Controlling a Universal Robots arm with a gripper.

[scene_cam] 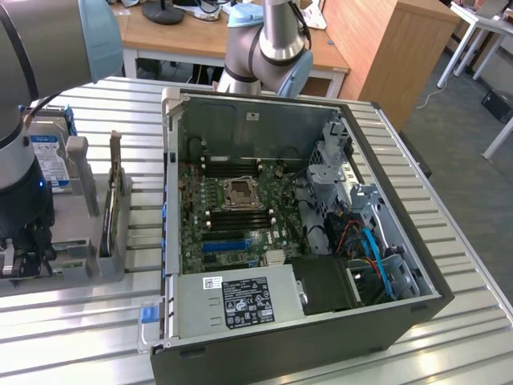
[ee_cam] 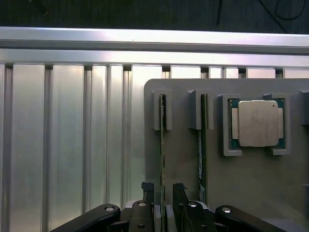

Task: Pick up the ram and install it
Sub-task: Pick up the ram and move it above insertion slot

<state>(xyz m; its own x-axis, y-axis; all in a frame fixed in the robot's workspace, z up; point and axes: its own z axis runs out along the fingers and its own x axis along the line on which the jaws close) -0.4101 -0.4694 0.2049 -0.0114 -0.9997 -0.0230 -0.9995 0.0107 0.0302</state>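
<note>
Although the arm (scene_cam: 20, 88) covers much of the exterior view's left, a hard drive (scene_cam: 46, 152) with a blue label shows partly behind it. In the wrist view the gripper (ee_cam: 163, 192) is cut off at the frame edge, its jaws apart, one on each side of the ram (ee_cam: 163, 140). Whether they touch it is hard to tell. The ram stands on edge in a slot of the grey holder (ee_cam: 183, 159). A second stick (ee_cam: 203, 140) fills the neighbouring slot, and a square processor (ee_cam: 258, 123) lies in a recess beside that. The open computer case (scene_cam: 264, 112) at the exterior view's centre holds a motherboard (scene_cam: 228, 216).
</note>
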